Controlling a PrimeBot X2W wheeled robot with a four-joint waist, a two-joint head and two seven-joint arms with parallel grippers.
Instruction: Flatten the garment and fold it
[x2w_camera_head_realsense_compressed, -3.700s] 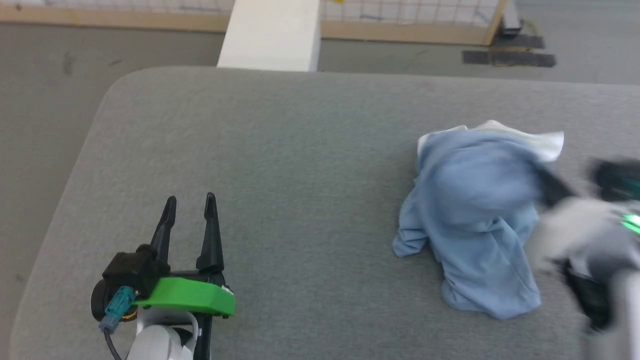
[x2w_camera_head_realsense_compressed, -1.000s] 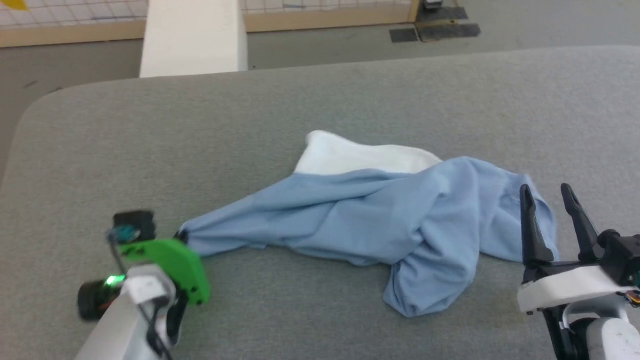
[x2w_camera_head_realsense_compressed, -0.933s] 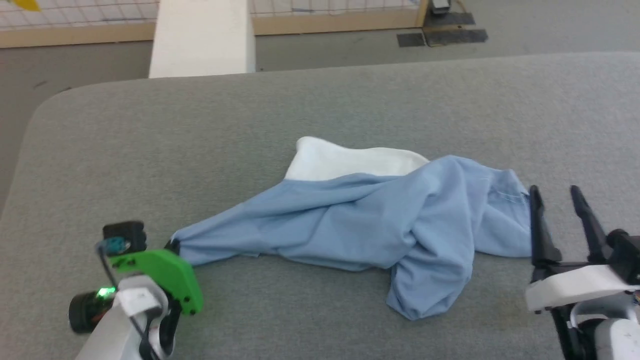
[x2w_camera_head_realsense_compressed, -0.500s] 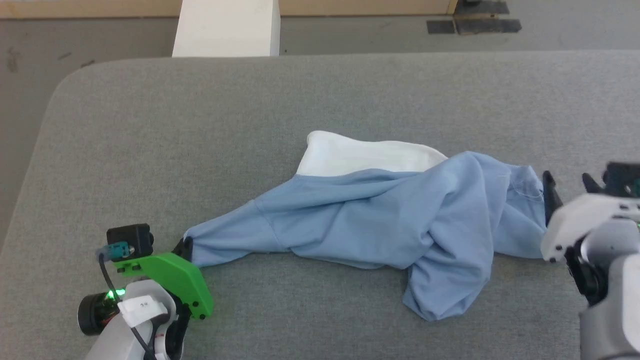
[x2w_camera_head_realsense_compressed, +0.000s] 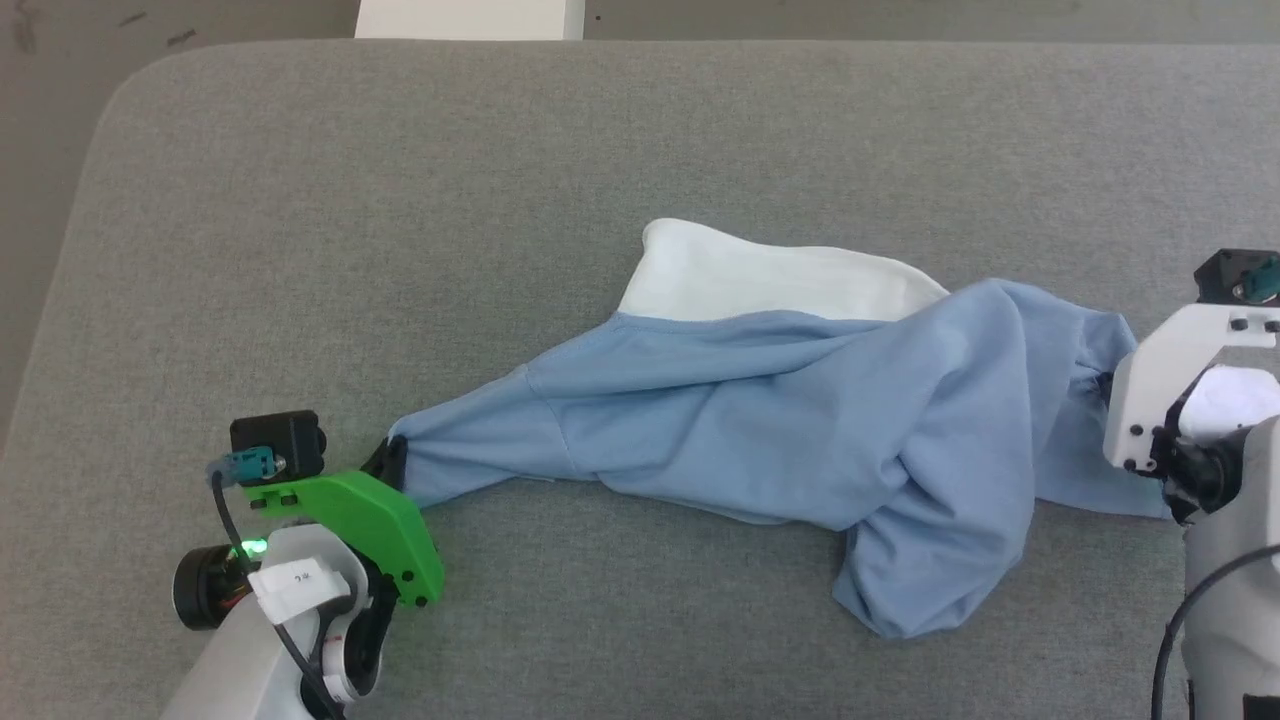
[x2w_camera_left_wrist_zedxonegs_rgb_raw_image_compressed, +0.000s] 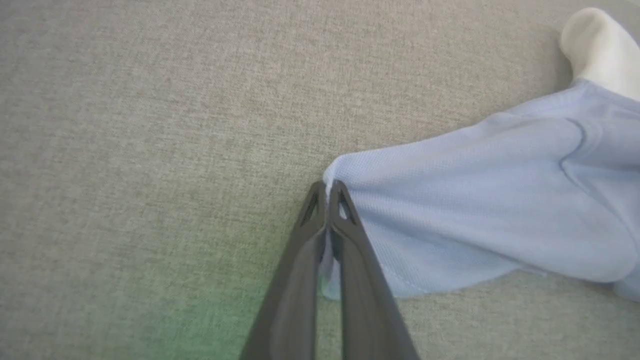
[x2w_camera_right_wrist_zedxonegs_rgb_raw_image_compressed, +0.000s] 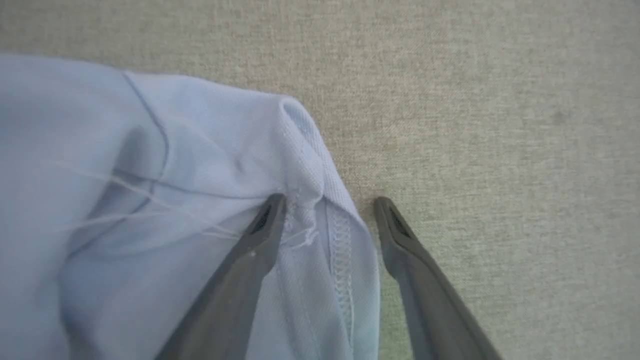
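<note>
Garment (x2w_camera_head_realsense_compressed: 780, 420): light-blue top, white section, bunched, centre-right of head view on grey tabletop (x2w_camera_head_realsense_compressed: 400, 200). Left gripper (x2w_camera_left_wrist_zedxonegs_rgb_raw_image_compressed: 327, 187): fingers clenched on sleeve edge, lower left. Right gripper (x2w_camera_right_wrist_zedxonegs_rgb_raw_image_compressed: 328, 201): fingers spread, straddling hem.

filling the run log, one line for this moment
left gripper: shut on garment | right gripper: open, astride its edge | garment: bunched
</note>
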